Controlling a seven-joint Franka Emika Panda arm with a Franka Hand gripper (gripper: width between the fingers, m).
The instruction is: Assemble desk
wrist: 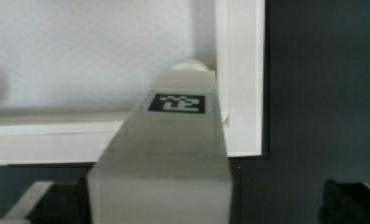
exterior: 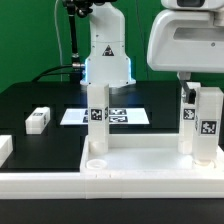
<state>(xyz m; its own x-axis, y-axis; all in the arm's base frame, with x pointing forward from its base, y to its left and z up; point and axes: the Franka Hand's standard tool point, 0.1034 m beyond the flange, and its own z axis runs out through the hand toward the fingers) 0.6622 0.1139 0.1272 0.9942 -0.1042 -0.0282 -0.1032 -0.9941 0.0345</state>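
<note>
The gripper [exterior: 203,92] hangs over the bench's corner on the exterior view's right, on the side nearest that camera. Its fingers [wrist: 40,200] are spread to either side of an upright desk leg [exterior: 206,125]. In the wrist view, a dark gap separates the right finger from the leg [wrist: 164,150], so nothing is pinched. This leg is tall, white and square, and it carries black-and-white tags. It stands at the near corner of the desk panel [exterior: 140,165] on the exterior view's right. In the wrist view its lower end meets the panel's raised rim [wrist: 246,60] right in that corner, but how deeply it is seated cannot be told. The panel, large, white and rectangular, lies flat along the bench edge nearest the exterior camera. A second tagged leg [exterior: 97,125] stands upright at the panel's far corner on the exterior view's left. A round socket [exterior: 97,160] is open in the corner in front of it. Beyond the panel, toward the middle of the black bench [exterior: 40,95], the marker board [exterior: 135,117] lies flat. A third leg [exterior: 38,120] lies on its side near the bench edge on the exterior view's left, well apart from the panel. The robot's base [exterior: 105,55] rises at the far edge.
</note>
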